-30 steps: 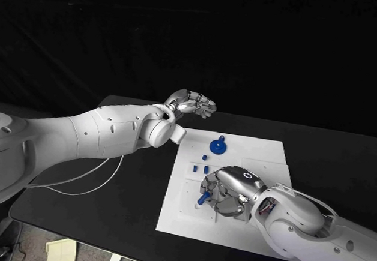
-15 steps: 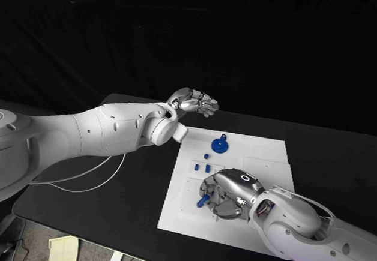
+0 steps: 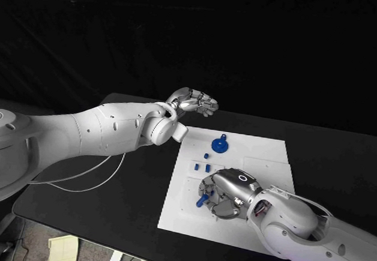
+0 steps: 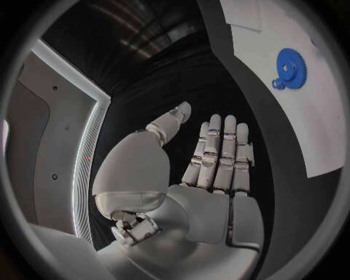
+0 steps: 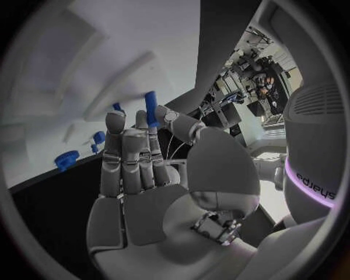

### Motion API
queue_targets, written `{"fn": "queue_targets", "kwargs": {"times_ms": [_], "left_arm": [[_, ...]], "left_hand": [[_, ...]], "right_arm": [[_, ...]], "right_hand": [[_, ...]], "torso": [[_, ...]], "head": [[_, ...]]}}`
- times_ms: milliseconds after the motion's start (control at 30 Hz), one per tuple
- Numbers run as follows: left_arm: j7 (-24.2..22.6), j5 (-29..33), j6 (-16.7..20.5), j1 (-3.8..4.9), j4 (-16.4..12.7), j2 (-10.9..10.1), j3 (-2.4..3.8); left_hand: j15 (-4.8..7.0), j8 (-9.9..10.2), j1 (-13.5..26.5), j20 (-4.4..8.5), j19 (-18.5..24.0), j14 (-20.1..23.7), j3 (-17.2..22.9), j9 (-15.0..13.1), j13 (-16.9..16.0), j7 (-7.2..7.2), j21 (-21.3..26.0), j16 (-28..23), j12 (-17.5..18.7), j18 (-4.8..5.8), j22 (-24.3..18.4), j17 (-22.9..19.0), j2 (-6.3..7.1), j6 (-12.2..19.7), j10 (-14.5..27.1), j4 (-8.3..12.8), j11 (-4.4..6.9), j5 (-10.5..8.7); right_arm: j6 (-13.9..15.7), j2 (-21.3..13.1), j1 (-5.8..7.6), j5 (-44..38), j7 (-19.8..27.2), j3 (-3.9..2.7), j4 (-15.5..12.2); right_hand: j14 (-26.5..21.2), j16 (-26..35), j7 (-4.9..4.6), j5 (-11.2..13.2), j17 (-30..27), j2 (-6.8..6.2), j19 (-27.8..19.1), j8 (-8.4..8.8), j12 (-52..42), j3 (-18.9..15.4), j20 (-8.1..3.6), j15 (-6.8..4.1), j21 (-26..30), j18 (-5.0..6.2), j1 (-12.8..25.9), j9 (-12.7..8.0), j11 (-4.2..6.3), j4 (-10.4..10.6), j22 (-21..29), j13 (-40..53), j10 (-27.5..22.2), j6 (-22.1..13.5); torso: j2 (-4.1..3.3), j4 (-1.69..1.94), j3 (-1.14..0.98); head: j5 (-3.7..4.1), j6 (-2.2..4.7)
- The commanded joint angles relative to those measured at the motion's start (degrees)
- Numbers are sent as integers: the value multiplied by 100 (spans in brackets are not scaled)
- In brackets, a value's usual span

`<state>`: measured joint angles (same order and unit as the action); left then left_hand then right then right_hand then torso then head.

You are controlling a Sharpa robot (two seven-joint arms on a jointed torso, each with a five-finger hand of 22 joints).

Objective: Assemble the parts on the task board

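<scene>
Nearest me, the right hand (image 3: 227,193) pinches a small blue peg (image 3: 203,200) low over the task board (image 3: 265,157), where a loose fingertip hold could let it tilt and jam; farther off lies the blue gear (image 3: 220,146), and beyond the board's corner the left hand (image 3: 193,102) hovers, empty, fingers apart.

White board (image 3: 265,149) on a black table (image 3: 124,180). Blue gear (image 3: 218,146) at the board's 12 o'clock; small blue parts (image 3: 203,166) below. Silver hands (image 3: 193,102) on white arms (image 3: 93,133); the right hand (image 3: 227,192) holds a blue peg (image 3: 201,200).
</scene>
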<state>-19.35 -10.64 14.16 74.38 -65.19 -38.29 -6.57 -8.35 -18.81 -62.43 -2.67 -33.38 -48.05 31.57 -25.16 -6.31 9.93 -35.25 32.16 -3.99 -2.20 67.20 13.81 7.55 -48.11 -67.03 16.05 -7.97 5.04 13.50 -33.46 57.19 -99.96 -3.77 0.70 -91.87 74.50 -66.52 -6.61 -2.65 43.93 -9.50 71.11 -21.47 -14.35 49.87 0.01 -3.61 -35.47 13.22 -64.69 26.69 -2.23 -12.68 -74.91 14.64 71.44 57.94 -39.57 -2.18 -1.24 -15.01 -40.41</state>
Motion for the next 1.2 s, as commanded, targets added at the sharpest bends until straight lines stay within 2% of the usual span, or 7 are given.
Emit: {"fn": "queue_targets", "kwargs": {"times_ms": [33, 300, 500, 633, 700, 1067, 1200], "left_arm": [[-30, 27, -65, 10, -11, -3, 7], [-28, 27, -68, 10, -16, -4, 7], [-28, 27, -65, 10, -17, -8, 7], [-32, 26, -65, 10, -8, -4, 7], [-31, 26, -64, 10, -7, -3, 7], [-30, 26, -74, 10, -8, 1, 7], [-29, 26, -68, 10, -7, -7, 7]], "left_hand": [[-35, -33, -4, -26, 1, -8, -30, 10, 8, -3, 29, -34, -11, -119, 9, 8, -56, 25, 51, 0, 0, -32], [-35, -33, -4, -26, 1, -8, -30, 10, 8, -3, 29, -34, -11, -119, 9, 8, -56, 25, 51, 0, 0, -32], [-35, -34, -5, -26, 1, -8, -30, 10, 8, -3, 30, -35, -11, -119, 9, 9, -56, 25, 52, 0, 0, -32], [-35, -34, -6, -26, 1, -7, -29, 9, 9, -3, 31, -37, -11, -119, 10, 11, -55, 24, 53, 0, 0, -32], [-35, -35, -7, -26, 1, -7, -29, 9, 10, -4, 32, -38, -10, -119, 10, 12, -54, 24, 53, 0, 0, -32], [-36, -36, -7, -27, 2, -6, -29, 10, 12, -4, 35, -44, -11, -118, 12, 17, -55, 23, 54, -2, -1, -32], [-37, -36, -7, -28, 3, -6, -29, 10, 13, -4, 36, -46, -11, -118, 13, 19, -54, 23, 54, -2, -1, -32]], "right_arm": [[-79, 32, -6, -242, -83, 5, 9], [-247, 67, -6, -521, -164, 29, -14], [-308, 118, -4, -889, -241, 139, -37], [-307, 156, -4, -1130, -319, 236, -100], [-332, 165, -4, -1134, -324, 261, -111], [-322, 216, -4, -1085, -307, 293, -90], [-232, 206, -4, -925, -261, 298, -67]], "right_hand": [[-42, -34, 13, -15, 9, 65, -16, -25, -37, 2, -40, -60, -21, 178, 11, 19, 1, -46, -113, 9, 47, 37], [-42, -34, 13, -15, 9, 65, -16, -25, -37, 2, -40, -60, -21, 178, 11, 19, 1, -46, -113, 9, 47, 37], [-40, -36, 17, -16, 11, 35, -18, -29, -39, 0, -40, -61, -25, 178, 9, 24, 3, -66, -115, 14, 49, 45], [-39, -39, 20, -16, 13, 17, -17, -33, -42, 1, -38, -62, -31, 178, 12, 27, 4, -75, -115, 19, 52, 54], [-38, -40, 21, -15, 14, 9, -17, -34, -42, 2, -37, -63, -32, 178, 12, 29, 4, -77, -115, 21, 53, 57], [-38, -41, 23, -15, 16, -10, -18, -34, -43, 8, -31, -63, -37, 178, 21, 32, 5, -68, -114, 27, 54, 63], [-49, -23, 11, -22, 7, -64, -39, -10, -24, 7, -16, -52, -32, 178, 52, 26, -7, -48, -108, 29, 19, 34]], "torso": [[1, -1, 2], [1, 0, 2], [2, -5, 1], [2, -2, 1], [2, -2, 1], [2, 0, 1], [1, -1, 0]], "head": [[-2, -17], [-5, -31], [-12, -40], [-17, -50], [-17, -50], [-15, -55], [-15, -53]]}}
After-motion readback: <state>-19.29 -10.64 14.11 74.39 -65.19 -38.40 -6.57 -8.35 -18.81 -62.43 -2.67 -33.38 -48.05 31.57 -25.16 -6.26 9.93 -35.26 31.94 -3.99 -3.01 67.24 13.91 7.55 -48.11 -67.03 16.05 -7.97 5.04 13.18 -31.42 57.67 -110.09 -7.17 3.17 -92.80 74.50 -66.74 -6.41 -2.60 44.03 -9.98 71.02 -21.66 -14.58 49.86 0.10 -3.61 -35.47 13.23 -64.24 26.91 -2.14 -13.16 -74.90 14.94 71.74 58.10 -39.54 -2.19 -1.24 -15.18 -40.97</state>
